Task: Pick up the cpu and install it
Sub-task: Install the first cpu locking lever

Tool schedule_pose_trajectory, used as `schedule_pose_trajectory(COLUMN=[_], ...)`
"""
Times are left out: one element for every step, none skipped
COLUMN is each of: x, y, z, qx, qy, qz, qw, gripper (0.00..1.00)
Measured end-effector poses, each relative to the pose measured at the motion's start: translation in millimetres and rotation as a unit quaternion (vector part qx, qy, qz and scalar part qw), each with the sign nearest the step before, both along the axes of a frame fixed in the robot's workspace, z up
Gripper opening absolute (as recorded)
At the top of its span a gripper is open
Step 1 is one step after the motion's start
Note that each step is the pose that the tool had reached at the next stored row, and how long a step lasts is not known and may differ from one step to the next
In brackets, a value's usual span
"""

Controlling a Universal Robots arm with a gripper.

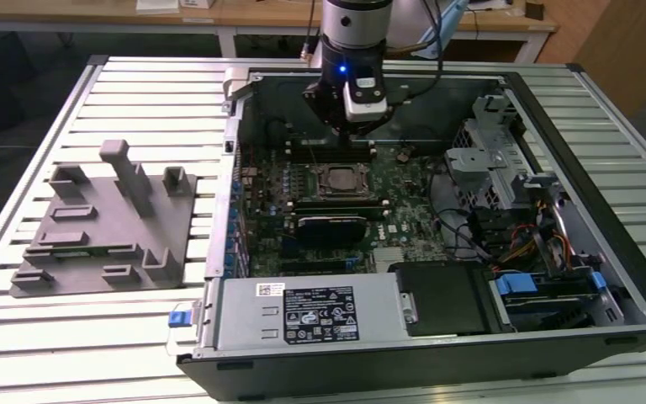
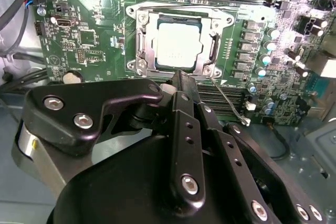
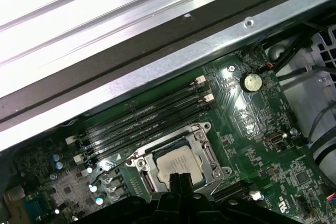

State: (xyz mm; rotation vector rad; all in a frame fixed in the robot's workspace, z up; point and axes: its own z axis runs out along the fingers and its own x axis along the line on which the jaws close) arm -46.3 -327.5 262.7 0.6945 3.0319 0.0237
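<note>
The cpu [image 2: 178, 45] already sits in the socket [image 2: 140, 43] on the green motherboard [image 2: 84, 40], its silvery top framed by the metal bracket, a little above the middle of the second wrist view. The first wrist view shows it [image 3: 176, 163] low in the frame, with the dark memory slots [image 3: 147, 116] running diagonally just beyond it and a round coin cell [image 3: 252, 81] further out on the board.

The gripper [image 2: 178, 80] hangs above the board with nothing between its fingers [image 2: 185, 98] — the two black tips are pressed together, side by side, and they end just at the near edge of the socket without touching the chip. In the first wrist view the same closed tips [image 3: 180, 179] overlap the chip's lower edge.

In the exterior view the arm reaches down into the open computer case [image 1: 638, 278] from the top centre of the frame, the gripper [image 1: 352, 130] just above the socket [image 1: 341, 178]. A grey plastic tray [image 1: 87, 244] with upright posts lies on the slatted table [image 1: 31, 337] at the exterior view's left, well apart from the case.
</note>
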Motion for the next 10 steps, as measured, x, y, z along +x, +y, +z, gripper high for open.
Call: schedule_pose_trajectory(x=[0.0,0.0,0.0,0.0,0.0,0.0,0.0,0.0,0.0,0.0], y=[0.0,-0.1,-0.1,-0.1,-0.1,-0.1,-0.2,-0.2,-0.3,-0.3], z=[0.0,0.0,0.0,0.0,0.0,0.0,0.0,0.0,0.0,0.0], qx=[0.0000,0.0000,0.0000,0.0000,0.0000,0.0000,0.0000,0.0000,0.0000,0.0000], qy=[0.0000,0.0000,0.0000,0.0000,0.0000,0.0000,0.0000,0.0000,0.0000,0.0000], qz=[0.003,0.005,0.008,0.010,0.013,0.015,0.018,0.020,0.023,0.026], qw=[1.0000,1.0000,1.0000,0.9999,0.9999,0.9999,0.9998,0.9998,0.9997,0.9997], gripper=[0.11,0.11,0.11,0.11,0.11,0.11,0.11,0.11,0.11,0.11])
